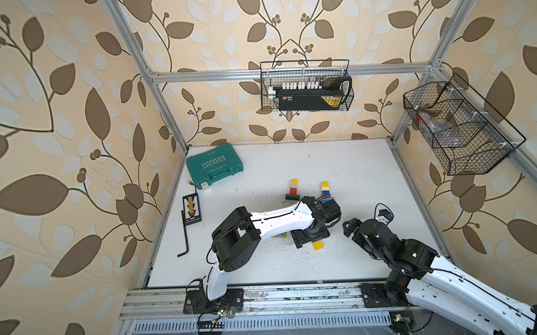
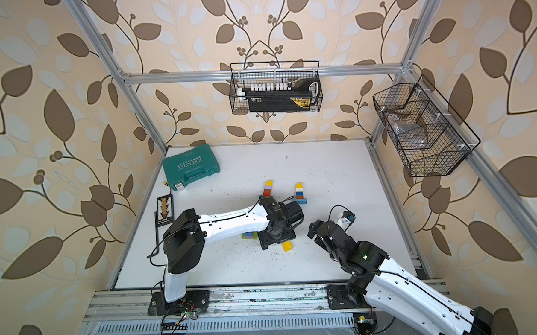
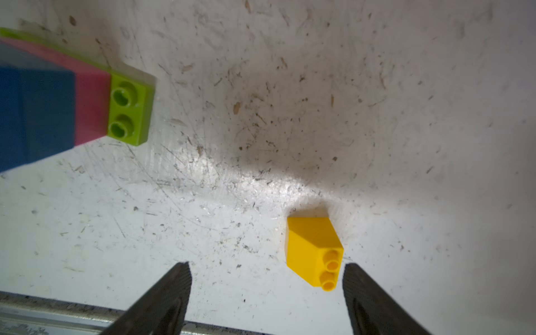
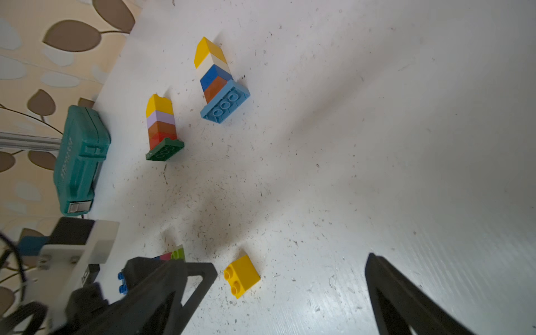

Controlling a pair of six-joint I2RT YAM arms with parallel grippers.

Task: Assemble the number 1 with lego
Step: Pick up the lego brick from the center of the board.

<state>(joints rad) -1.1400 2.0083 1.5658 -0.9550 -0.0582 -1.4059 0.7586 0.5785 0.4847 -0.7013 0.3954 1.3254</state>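
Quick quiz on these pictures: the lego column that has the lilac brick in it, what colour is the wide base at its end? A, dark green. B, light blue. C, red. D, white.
A: in the right wrist view the column with the lilac brick ends in a dark green base; the light blue base belongs to the column with the white brick.

A teal tool case [image 1: 214, 166] (lid shut) and a black hex key [image 1: 185, 231] lie on the white table [image 1: 354, 177].
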